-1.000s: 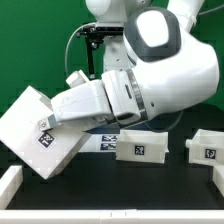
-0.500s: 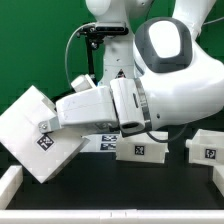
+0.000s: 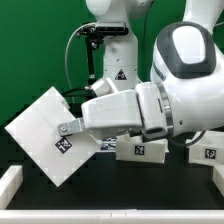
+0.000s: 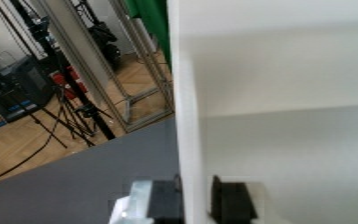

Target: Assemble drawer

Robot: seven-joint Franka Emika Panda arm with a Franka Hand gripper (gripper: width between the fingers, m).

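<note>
Casing (image 3: 38, 128) sits at the exterior view's left, tipped up on one corner so that it reads as a diamond, with its tag (image 3: 62, 144) turned toward us. We cannot tell whether the lowest corner touches the table (image 3: 120, 188) or hangs just clear of it. We put the tilt down to the grip: the gripper (image 3: 66, 127) has the casing by one thin wall. In the wrist view that wall's edge runs straight in between the two fingers (image 4: 153, 200), with a dark pad on each side. Both are drawn in against the plastic with no gap that we can make out, so the tool is closed on the wall and carries nothing else. Our guess is that holding it by a wall lets the wrist turn the casing until its open side faces where a tray can go in. The middle tray box (image 3: 140, 149) and the right-hand tray box (image 3: 207, 151) lie flat on the table, well apart from the casing, and neither is inserted. A sliver of the marker board (image 3: 106, 143) shows between the casing and the middle tray box. The arm (image 3: 185, 75) comes in from the exterior view's right. Its forearm lies low and nearly level above the trays, and the hand points leftward into the casing.
</note>
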